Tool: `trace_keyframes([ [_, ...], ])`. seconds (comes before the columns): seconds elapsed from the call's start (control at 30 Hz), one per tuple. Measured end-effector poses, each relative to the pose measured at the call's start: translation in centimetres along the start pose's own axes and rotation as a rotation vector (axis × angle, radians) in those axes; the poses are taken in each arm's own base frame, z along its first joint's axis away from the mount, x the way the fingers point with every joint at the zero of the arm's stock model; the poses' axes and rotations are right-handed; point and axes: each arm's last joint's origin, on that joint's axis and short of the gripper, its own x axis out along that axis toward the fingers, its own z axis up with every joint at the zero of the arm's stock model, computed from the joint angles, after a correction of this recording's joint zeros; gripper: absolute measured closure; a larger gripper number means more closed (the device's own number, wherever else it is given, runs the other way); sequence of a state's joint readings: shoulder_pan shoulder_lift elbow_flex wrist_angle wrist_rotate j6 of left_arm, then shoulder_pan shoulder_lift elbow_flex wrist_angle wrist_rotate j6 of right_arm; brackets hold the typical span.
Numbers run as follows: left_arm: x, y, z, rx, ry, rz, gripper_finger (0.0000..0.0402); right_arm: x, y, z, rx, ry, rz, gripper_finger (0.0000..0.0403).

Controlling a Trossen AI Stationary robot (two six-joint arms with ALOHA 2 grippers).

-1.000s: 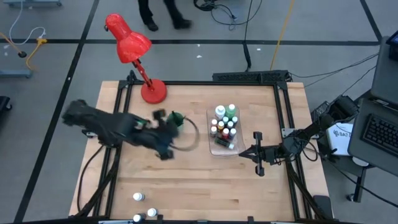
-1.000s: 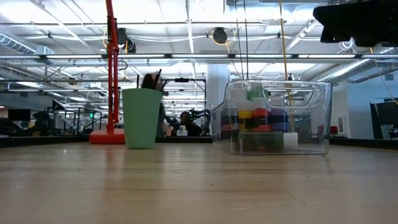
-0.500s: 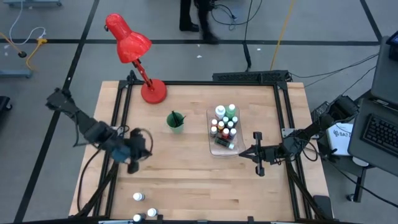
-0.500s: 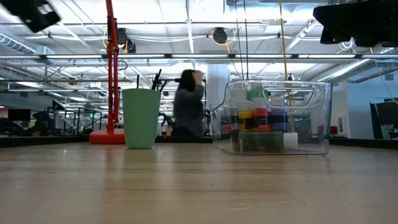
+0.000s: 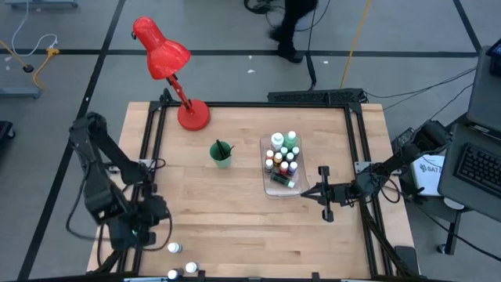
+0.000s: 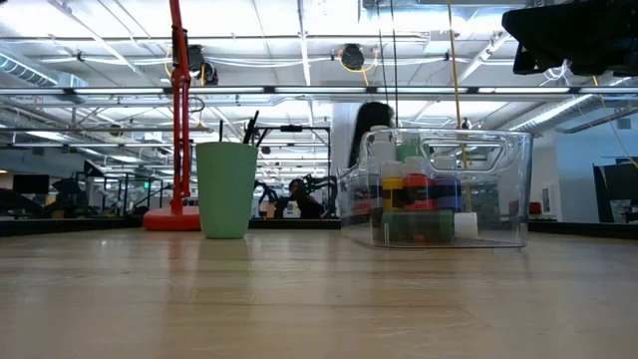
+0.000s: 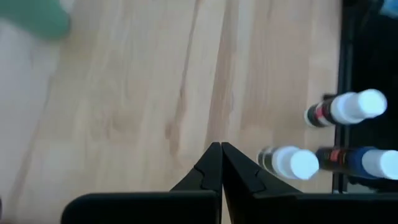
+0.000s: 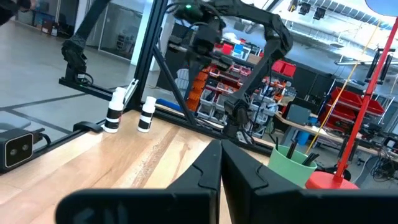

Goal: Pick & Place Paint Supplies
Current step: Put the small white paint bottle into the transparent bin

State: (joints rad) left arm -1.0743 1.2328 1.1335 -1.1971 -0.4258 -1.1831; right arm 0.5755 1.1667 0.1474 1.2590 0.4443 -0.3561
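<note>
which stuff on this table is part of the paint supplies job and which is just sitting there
Part of the job:
- paint bottles in the clear bin
- loose bottles at the table's near edge
- brushes in the green cup

Just there:
- red desk lamp
- laptop off the table's right side

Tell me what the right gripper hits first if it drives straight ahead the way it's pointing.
Probably nothing on the table: the shut right gripper points across bare wood, passing the clear bin. The left arm stands far beyond; depth is unclear.

Two dark jointed arms, black cables, left claw (image 7: 221, 163) with black wedge-shaped fingers
</note>
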Motion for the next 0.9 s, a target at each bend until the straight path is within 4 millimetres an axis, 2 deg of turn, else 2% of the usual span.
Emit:
trace_keyframes([
  [0.13, 1.5, -2.0, -0.3, -0.033, 0.092, 0.008, 0.0391, 0.0, 0.0, 0.0, 0.0, 0.0, 0.0, 0.0399],
  [0.4, 4.8, -4.6, -2.2, 0.167, 0.199, 0.078, 0.0399, 0.0, 0.0, 0.0, -0.003, 0.0, 0.0, 0.0399],
  [0.63, 4.8, -4.6, -1.9, 0.005, 0.174, 0.089, 0.036, 0.0, 0.0, 0.0, -0.024, 0.0, 0.0, 0.0399],
  [0.9, 4.9, -6.3, -1.4, -0.029, 0.146, -0.089, 0.0293, 0.0, 0.0, 0.0, -0.03, 0.0, 0.0, 0.0399],
])
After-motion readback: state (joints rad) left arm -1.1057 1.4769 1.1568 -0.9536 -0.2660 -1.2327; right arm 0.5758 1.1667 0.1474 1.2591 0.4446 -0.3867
